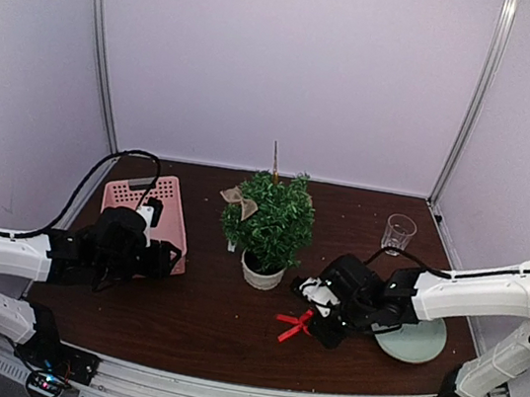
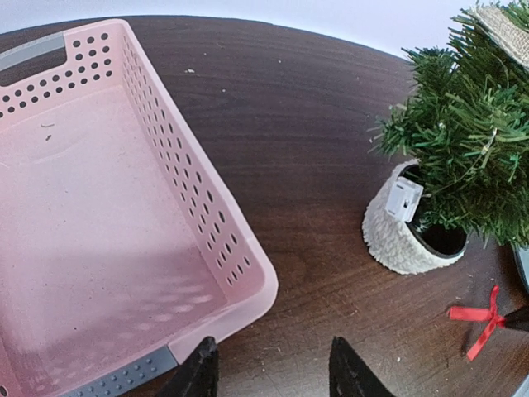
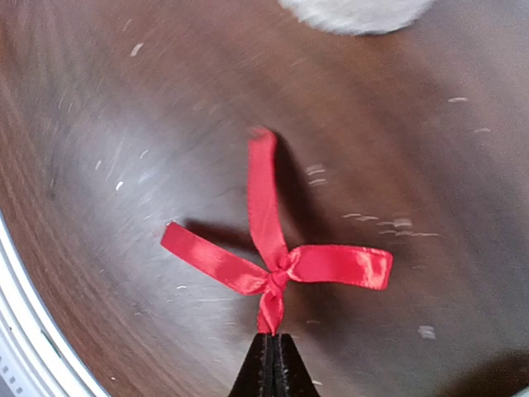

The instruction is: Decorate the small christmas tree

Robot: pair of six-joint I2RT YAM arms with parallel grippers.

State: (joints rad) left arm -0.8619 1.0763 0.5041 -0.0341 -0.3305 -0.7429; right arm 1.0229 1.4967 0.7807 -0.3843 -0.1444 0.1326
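**While the right gripper pinches a red bow, the tree stands mid-table**

Where the dark wooden table (image 1: 195,333) reaches its middle, the small christmas tree (image 1: 270,221) stands upright in its round white pot (image 1: 262,274). A thin stick (image 1: 275,157) rises from its top, and a burlap bow (image 1: 238,199) sits on its left foliage. In the left wrist view, a small white plastic piece (image 2: 403,198) clings to the pot's rim.

Just near and right of the pot lies the red bow (image 1: 294,325). The right gripper (image 3: 273,360) has its fingers pressed together on the bow's lower tail. The bow's shadow falls off to one side, so it may be lifted off the wood, though the blurred wrist view leaves that unsure.

The right arm crosses over a pale green plate (image 1: 418,346) and hides part of it. A clear glass (image 1: 399,233) stands upright near the back right corner, well apart from the tree.

On the left, a pink perforated basket (image 1: 180,208) lies beside the tree but not touching it. The left gripper (image 2: 269,376) hovers at the basket's near corner, its fingers spread with only table between them.

Counted: one tree, one pot, one basket, one plate, one glass and two bows, one red and one burlap.
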